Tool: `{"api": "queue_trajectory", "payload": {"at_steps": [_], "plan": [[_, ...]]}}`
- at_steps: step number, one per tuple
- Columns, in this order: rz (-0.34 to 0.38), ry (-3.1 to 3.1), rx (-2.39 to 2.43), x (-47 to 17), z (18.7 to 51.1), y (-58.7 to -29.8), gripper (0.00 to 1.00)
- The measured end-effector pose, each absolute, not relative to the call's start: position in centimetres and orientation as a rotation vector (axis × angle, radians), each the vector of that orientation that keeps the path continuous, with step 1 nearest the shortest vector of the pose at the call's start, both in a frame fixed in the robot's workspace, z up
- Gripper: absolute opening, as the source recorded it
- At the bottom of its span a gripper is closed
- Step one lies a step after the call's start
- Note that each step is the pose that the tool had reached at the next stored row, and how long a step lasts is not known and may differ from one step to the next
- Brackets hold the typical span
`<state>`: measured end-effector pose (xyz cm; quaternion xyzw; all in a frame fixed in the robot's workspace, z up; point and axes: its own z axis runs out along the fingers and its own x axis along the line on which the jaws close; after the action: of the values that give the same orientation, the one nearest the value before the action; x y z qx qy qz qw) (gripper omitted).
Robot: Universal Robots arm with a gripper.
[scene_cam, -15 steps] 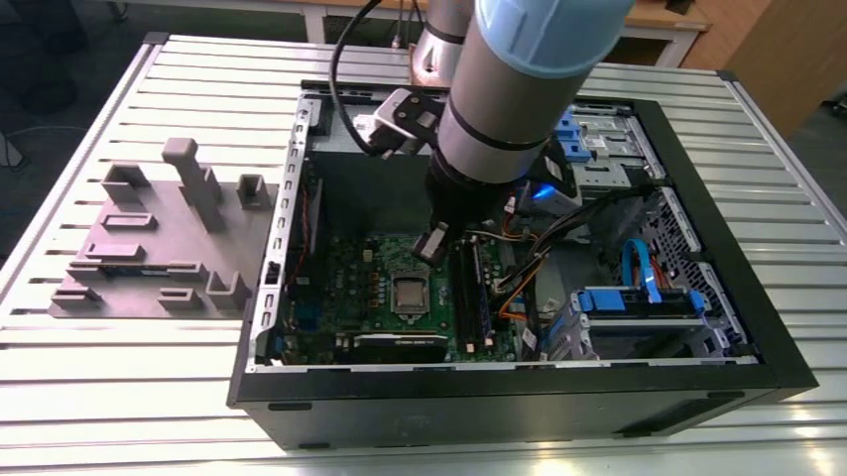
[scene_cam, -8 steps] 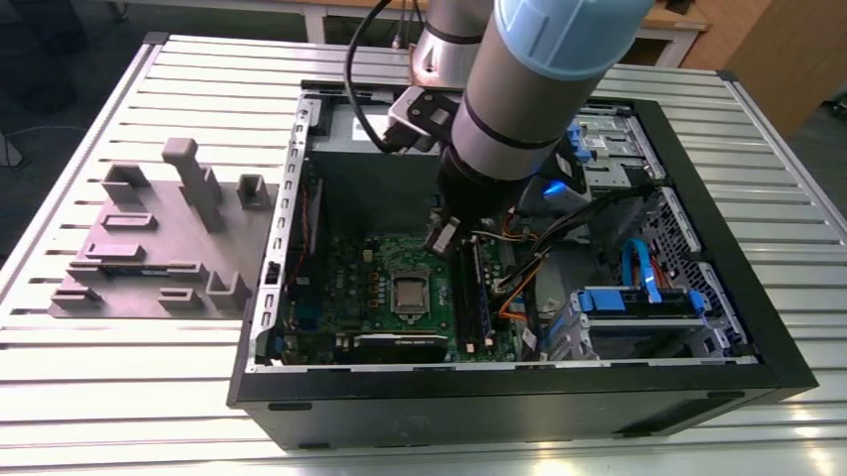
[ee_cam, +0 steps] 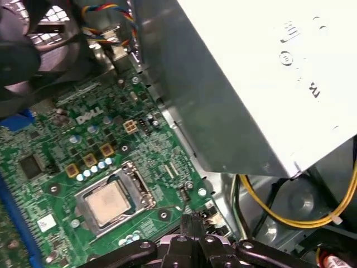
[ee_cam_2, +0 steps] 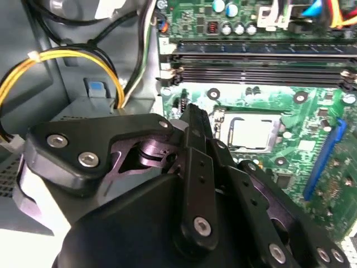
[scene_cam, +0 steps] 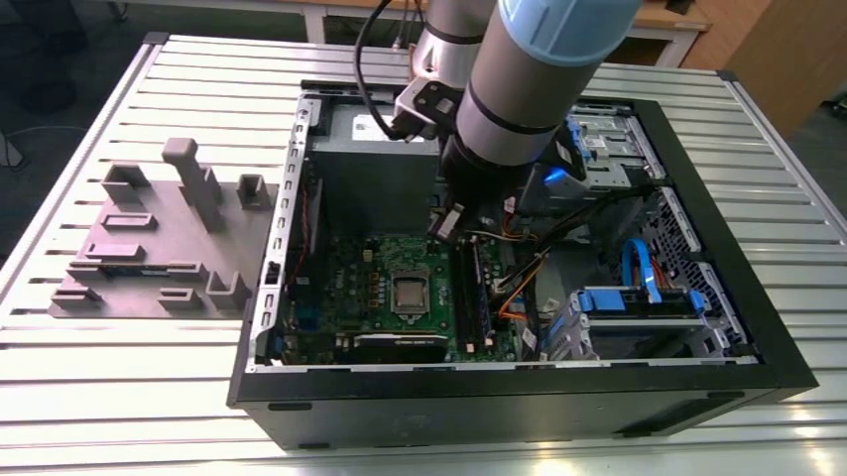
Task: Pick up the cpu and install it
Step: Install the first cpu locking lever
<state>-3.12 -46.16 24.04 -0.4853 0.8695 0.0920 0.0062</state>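
The cpu (scene_cam: 411,293) lies flat in the metal socket frame of the green motherboard (scene_cam: 347,270), inside the open computer case. Its silver top also shows in both wrist views (ee_cam_2: 251,134) (ee_cam: 107,202). My gripper (scene_cam: 446,226) hangs above the board, between the socket and the power supply, a short way off the cpu. Its black fingers (ee_cam_2: 193,120) are pressed together with nothing between them, and their tips (ee_cam: 192,221) point down at the board's edge beside the socket.
A grey-purple slotted fixture (scene_cam: 159,248) stands on the slatted table at the exterior view's left. Inside the case are the power supply box (ee_cam: 251,84), memory sticks (ee_cam_2: 256,61), yellow cables (ee_cam_2: 56,61) and a blue-tabbed drive cage (scene_cam: 636,302).
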Motion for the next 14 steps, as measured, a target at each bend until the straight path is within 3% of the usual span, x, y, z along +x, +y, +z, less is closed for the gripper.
{"api": "queue_trajectory", "payload": {"at_steps": [14], "plan": [[0.288,2.661,-1.637,-3.24,23.45,-45.33,0.1]]}}
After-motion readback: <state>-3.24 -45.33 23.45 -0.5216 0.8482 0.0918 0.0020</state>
